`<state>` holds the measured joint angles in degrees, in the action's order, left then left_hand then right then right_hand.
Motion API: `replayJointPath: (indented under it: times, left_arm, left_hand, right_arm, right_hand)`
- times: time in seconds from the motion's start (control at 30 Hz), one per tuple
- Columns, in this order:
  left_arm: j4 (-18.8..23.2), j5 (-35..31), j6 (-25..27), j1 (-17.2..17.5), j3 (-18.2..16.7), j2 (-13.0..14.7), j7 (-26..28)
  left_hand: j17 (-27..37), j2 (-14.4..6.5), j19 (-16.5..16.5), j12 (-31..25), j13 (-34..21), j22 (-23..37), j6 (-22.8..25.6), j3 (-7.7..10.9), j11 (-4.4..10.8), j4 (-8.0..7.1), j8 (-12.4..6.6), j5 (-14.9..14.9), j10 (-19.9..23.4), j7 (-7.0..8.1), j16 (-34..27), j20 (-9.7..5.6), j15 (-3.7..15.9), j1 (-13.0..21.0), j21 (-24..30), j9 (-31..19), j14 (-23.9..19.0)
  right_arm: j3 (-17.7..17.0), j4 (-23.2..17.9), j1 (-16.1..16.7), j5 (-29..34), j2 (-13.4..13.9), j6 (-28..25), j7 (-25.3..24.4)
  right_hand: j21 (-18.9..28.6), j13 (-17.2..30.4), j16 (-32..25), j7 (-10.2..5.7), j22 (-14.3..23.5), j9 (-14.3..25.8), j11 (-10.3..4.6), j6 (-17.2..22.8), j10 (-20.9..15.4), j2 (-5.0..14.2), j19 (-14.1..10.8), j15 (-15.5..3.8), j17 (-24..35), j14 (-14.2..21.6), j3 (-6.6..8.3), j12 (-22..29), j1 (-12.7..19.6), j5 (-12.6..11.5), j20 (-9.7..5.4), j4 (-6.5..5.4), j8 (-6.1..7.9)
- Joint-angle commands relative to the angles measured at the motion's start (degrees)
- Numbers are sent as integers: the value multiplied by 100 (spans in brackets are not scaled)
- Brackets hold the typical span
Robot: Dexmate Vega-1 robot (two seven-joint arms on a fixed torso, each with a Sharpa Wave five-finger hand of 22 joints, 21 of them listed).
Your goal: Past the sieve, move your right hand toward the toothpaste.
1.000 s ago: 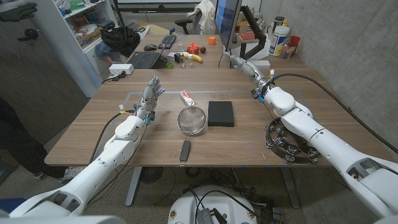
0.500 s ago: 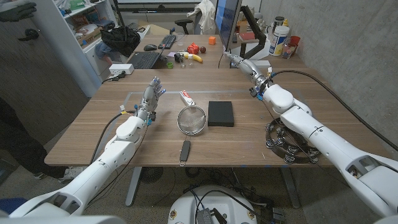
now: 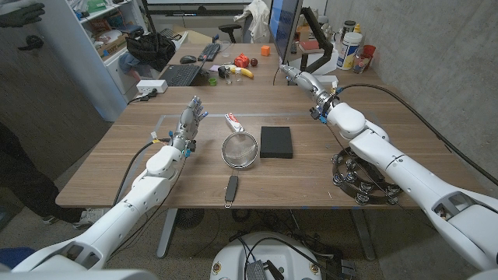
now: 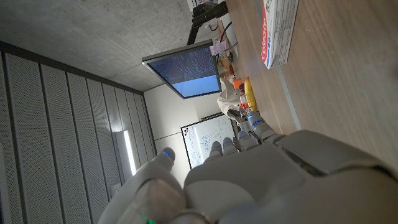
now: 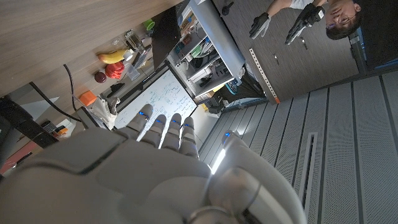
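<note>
Head view: the right hand (image 3: 299, 77) is raised over the far right of the counter (image 3: 117, 159), fingers extended and apart, gripping nothing. The toothpaste (image 3: 232, 121) lies well to the left of those fingers and nearer the robot. The sieve (image 3: 240, 148) sits nearer still, its black handle (image 3: 231, 188) pointing toward the counter's front edge. A black box (image 3: 276, 141) lies between the fingers and the sieve, just beside the sieve's rim. The left hand (image 3: 189, 120) stands upright with fingers spread and holds nothing; the toothpaste is just beside its fingers, toward the middle. A tambourine (image 3: 359, 179) lies under the right forearm.

Left wrist view: the palm side of the left hand (image 4: 261, 174) shows, fingers loosely extended. The toothpaste (image 4: 277, 28) lies on the wood beyond the fingertips, not touched.

Right wrist view: the palm side of the right hand (image 5: 124, 171) shows, fingers straight and apart, empty. A banana (image 5: 114, 56) and small red items lie beyond the fingers on a further desk. A person (image 5: 311, 18) stands in the background.

Risks, as judged: the hand has a long sweep left. If it travels low it could clip the black box or the sieve's rim and push either one into the toothpaste. The forearm could drag the tambourine. An overshoot could bring it against the left hand's fingers.
</note>
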<state>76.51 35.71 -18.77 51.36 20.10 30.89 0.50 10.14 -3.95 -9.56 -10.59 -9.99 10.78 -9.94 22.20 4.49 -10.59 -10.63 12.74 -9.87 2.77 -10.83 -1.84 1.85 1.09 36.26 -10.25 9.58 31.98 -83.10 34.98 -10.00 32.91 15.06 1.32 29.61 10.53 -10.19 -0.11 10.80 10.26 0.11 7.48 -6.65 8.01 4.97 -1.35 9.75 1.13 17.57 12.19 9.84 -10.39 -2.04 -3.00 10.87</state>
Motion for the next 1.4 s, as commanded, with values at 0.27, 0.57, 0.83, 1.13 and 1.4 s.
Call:
replayJointPath:
  times: [0.27, 0.57, 0.83, 1.13, 1.4]
  left_arm:
    - [36, -3, -50, 56, -34, 10, 40]
    - [26, 19, -80, 67, -54, 10, 24]
    - [51, 40, -91, 112, -81, 27, 32]
    - [58, 53, -106, 137, -98, 34, 30]
    - [77, 64, -104, 152, -105, 33, 38]
  left_hand:
    - [17, -530, -911, -19, -34, 22, -553, 8, 10, 14, -15, 32, -581, 10, -43, -430, 246, 1, -20, -20, 767]
    - [17, -530, -907, -18, -34, 23, -552, 5, 3, 14, -15, 33, -583, 6, -44, -429, 247, 0, -23, -20, 764]
    - [17, -530, -905, -20, -34, 23, -548, 3, 1, 14, -16, 34, -580, 6, -45, -432, 249, 0, -25, -20, 763]
    - [18, -532, -903, -20, -33, 23, -542, 1, -4, 13, -18, 35, -581, 1, -46, -426, 243, -2, -28, -20, 761]
    - [18, -534, -903, -22, -33, 24, -542, -1, 7, 11, -17, 36, -575, 4, -44, -428, 244, -4, -31, -20, 765]
  right_arm:
    - [149, -63, -181, 281, -64, -136, 16]
    - [235, -123, -324, 435, -109, -266, 26]
    - [322, -145, -416, 585, -132, -365, 35]
    - [396, -75, -508, 655, -187, -367, 80]
    - [454, -41, -594, 749, -215, -372, 103]
  right_hand:
    - [-10, 9, -41, 14, 10, 32, -6, 82, -78, -5, -22, -11, 9, 26, 4, 16, 25, 10, -388, 22, 27]
    - [-22, 9, -38, -10, 9, 32, -27, 88, -81, 59, -26, -43, 5, 31, 47, 14, 68, 2, -410, 39, 25]
    - [-31, 8, -31, -17, 8, 31, -31, 87, -80, 73, -30, -39, -2, 28, 78, 11, 116, 1, -412, 71, 21]
    - [-39, 8, -27, -20, 8, 31, -43, 85, -75, 81, -36, -51, -6, 27, 103, 6, 158, 3, -420, 101, 18]
    - [-47, 8, -25, -21, 8, 31, -40, 82, -76, 82, -35, -50, -7, 26, 117, 5, 184, 5, -418, 121, 14]
